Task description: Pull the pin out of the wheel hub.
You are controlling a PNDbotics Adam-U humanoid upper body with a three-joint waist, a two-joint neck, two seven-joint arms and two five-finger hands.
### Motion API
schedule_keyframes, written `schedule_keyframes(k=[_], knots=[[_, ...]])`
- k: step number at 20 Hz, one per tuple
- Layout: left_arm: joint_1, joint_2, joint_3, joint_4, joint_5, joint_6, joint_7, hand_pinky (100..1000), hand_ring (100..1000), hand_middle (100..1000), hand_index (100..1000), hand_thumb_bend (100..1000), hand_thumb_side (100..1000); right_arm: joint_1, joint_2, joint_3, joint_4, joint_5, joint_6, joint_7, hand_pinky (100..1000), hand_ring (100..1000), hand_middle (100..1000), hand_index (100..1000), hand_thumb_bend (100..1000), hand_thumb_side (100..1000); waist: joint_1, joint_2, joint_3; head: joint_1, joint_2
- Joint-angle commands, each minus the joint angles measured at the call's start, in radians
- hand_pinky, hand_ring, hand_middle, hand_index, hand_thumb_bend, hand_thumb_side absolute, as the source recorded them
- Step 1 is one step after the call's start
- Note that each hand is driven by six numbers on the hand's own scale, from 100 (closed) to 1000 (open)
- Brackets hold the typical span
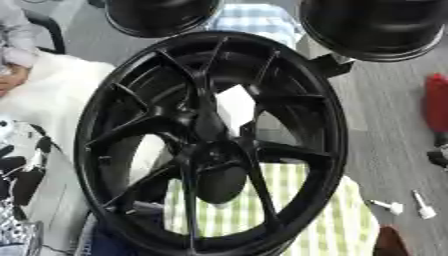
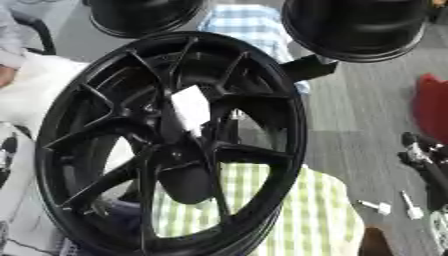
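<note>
Large black multi-spoke alloy wheel hub (image 1: 210, 145) is lying flat, filling the view; no pin discernible. A robot hand is showing at the right edge, but finger state cannot be told.

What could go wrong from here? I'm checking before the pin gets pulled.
1. The wheel lies flat, face up, on the checked cloth; a pull at the hub might lift or shift it.
2. Another wheel sits close behind and could be knocked if the first one shifts.
3. The pin cannot be made out among the dark spokes, so a reach might catch on one.
</note>
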Motion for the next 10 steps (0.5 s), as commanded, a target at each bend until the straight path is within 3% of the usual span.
schedule_keyframes(k=[1, 4, 10], knots=[[-0.006, 0.025, 0.013, -0.009, 0.031, -0.003, 0.018, 695, 632, 489, 702, 767, 392, -0.014, -0.070, -0.015, -0.085, 0.037, 0.011, -0.002, 732, 624, 650, 752, 387, 410, -0.006, -0.019, -0.002, -0.011, 0.001], [-0.001, 0.033, 0.015, -0.010, 0.044, -0.006, 0.031, 696, 633, 489, 702, 770, 392, -0.024, -0.146, -0.005, -0.182, 0.079, 0.031, 0.020, 736, 629, 655, 755, 385, 388, -0.013, -0.023, -0.005, -0.018, 0.007], [0.012, 0.052, 0.030, -0.059, 0.049, -0.037, 0.058, 699, 637, 494, 705, 771, 394, -0.075, -0.367, 0.043, -0.388, 0.148, 0.092, 0.105, 749, 651, 665, 761, 416, 359, -0.032, -0.032, -0.014, -0.041, 0.016]])
